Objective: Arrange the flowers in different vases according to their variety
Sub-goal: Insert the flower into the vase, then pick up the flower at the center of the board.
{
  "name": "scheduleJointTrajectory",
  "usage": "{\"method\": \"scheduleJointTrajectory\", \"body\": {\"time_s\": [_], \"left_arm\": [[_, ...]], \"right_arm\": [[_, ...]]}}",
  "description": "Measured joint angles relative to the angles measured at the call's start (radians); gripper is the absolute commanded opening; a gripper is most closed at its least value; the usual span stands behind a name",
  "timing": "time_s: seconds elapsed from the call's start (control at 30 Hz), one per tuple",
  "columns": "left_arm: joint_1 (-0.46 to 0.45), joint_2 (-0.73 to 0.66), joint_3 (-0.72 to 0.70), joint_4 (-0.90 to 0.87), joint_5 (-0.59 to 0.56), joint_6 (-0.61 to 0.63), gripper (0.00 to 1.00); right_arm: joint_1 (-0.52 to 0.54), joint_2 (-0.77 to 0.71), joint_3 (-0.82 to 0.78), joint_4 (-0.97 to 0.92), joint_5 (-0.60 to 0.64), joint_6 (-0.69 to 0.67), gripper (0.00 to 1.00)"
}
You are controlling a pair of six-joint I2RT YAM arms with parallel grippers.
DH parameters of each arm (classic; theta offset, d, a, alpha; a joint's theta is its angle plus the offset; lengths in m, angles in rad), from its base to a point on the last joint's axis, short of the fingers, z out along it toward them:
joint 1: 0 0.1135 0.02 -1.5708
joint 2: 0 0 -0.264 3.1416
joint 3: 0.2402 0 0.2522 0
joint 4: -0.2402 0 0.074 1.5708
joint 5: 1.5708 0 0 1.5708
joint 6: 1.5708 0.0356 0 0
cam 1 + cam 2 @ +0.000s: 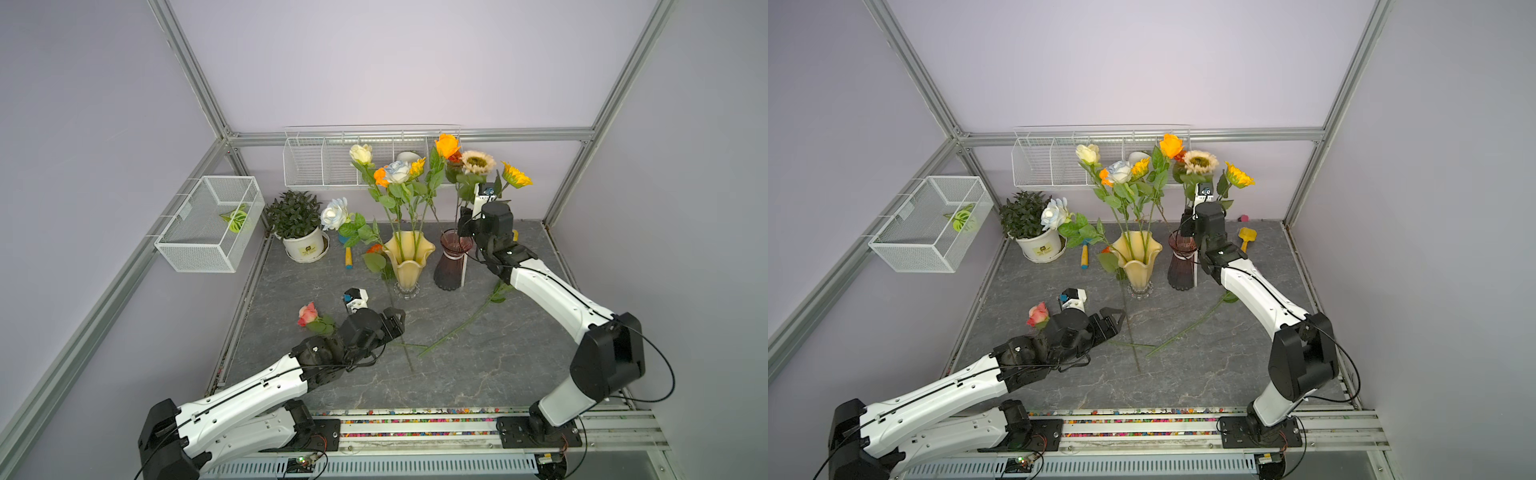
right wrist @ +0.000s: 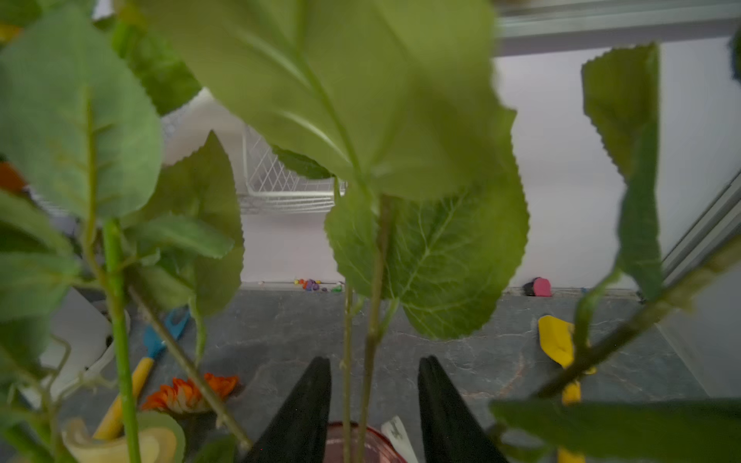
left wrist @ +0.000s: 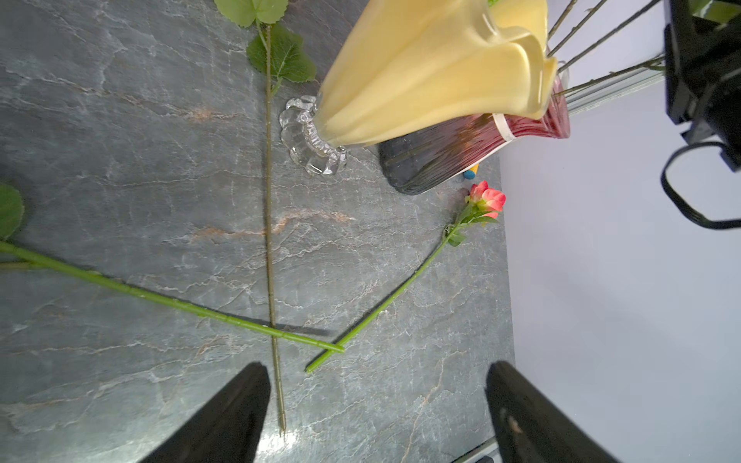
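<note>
The yellow vase [image 1: 409, 259] [image 1: 1136, 257] [image 3: 421, 72] holds cream [image 1: 360, 153], white-blue [image 1: 397, 171] and orange roses [image 1: 446, 145]. Beside it the purple vase [image 1: 451, 266] [image 1: 1181, 266] holds a cream sunflower [image 1: 478, 162] and a yellow one [image 1: 515, 175]. My right gripper [image 2: 375, 360] [image 1: 465, 226] hangs over its rim, open, with two thin stems [image 2: 371, 328] loose between the fingers. My left gripper [image 3: 377, 364] [image 1: 399, 320] is open and empty, well above the table. A pink rose [image 1: 307, 313], a small pink bud [image 3: 487, 200] and an orange flower [image 1: 374, 248] lie there with crossing stems.
A potted plant [image 1: 295, 216] stands at the back left with another white-blue rose [image 1: 334, 214] next to it. A toy shovel [image 1: 348, 257] lies behind the yellow vase and a yellow one [image 1: 1246, 239] at the back right. Wire baskets [image 1: 208, 224] [image 1: 357, 158] hang on the walls.
</note>
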Motion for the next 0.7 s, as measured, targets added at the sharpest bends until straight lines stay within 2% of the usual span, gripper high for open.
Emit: {"method": "scheduleJointTrajectory", "body": {"time_s": [0.17, 0.2, 0.4, 0.6, 0.7], "left_arm": [[0.000, 0.026, 0.031, -0.085, -0.012, -0.084, 0.95], [0.000, 0.028, 0.034, -0.103, -0.018, -0.108, 1.00], [0.016, 0.025, 0.027, -0.202, -0.031, -0.287, 1.00], [0.132, 0.032, -0.019, -0.279, -0.010, -0.447, 0.98], [0.152, 0.079, -0.005, -0.348, -0.026, -0.524, 0.97]], "right_arm": [[0.000, -0.125, -0.027, -0.049, -0.024, -0.013, 0.56], [0.000, -0.150, -0.027, -0.069, -0.033, -0.015, 0.56], [0.012, -0.267, -0.027, -0.270, -0.138, -0.052, 0.56], [0.119, -0.315, -0.042, -0.520, -0.256, -0.111, 0.55], [0.175, -0.339, -0.102, -0.591, -0.317, -0.122, 0.55]]}}
